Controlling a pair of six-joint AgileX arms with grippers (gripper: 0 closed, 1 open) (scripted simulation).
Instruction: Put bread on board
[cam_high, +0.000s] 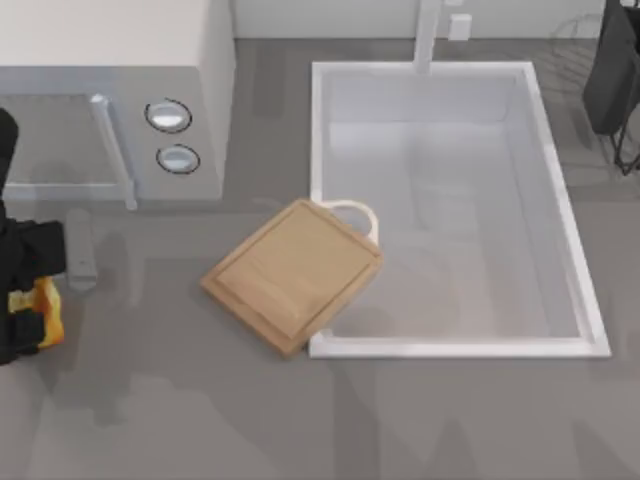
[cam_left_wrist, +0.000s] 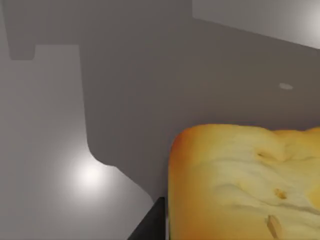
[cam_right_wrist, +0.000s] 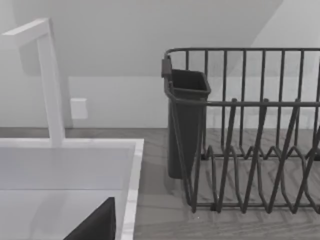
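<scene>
Bread (cam_high: 42, 310): at the top view's far left edge, sitting in the left gripper (cam_high: 30, 315); golden crust looms close in the left wrist view (cam_left_wrist: 245, 185).
Left gripper: closed around the bread, dark fingers on either side; whether the chunk is lifted or resting on the counter, cannot tell.
Board (cam_high: 290, 275): angled on the counter at centre, bare, handle end overlapping the sink (cam_high: 560, 200) rim.
Gap: bread well apart from board, off to its left.
Done: grasp, by the look of it.
Left: carry rightward, lower onto the wood, release.
Right arm: out of the top view, its wrist camera facing the dish rack (cam_right_wrist: 250, 130); finger state cannot tell.
</scene>
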